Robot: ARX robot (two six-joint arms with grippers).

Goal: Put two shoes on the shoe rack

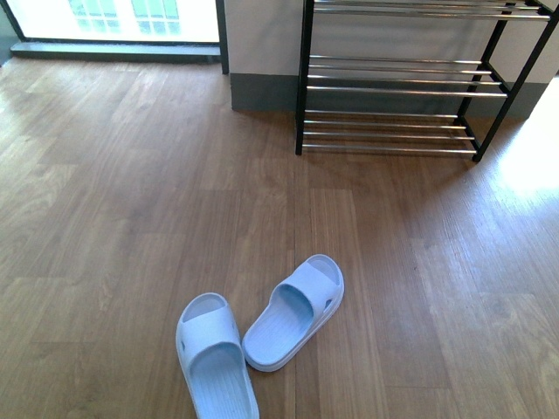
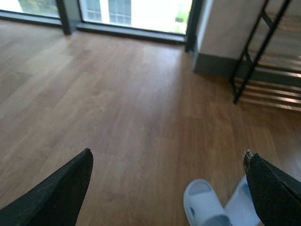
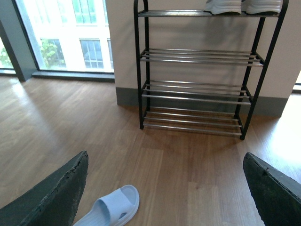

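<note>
You are holding the left gripper (image 2: pixel 168 153) and right gripper (image 3: pixel 165 154) with jaws wide apart. The shoes (image 3: pixel 242 5) are sitting on the rack (image 3: pixel 139 70), top tier, far right. Sandals (image 1: pixel 293 312) are lying near, with open floor (image 1: pixel 131 175) between.

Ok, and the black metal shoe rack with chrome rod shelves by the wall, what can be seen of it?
The black metal shoe rack with chrome rod shelves stands upright on the brown wooden floor, its back to the pale wall. Its thin black side frames are rounded on top. The right wrist view shows four tiers of rods. The lower three are bare; the top one carries two white-soled shoes toward one end, cut off by the picture's edge. Nothing else touches it.
</note>
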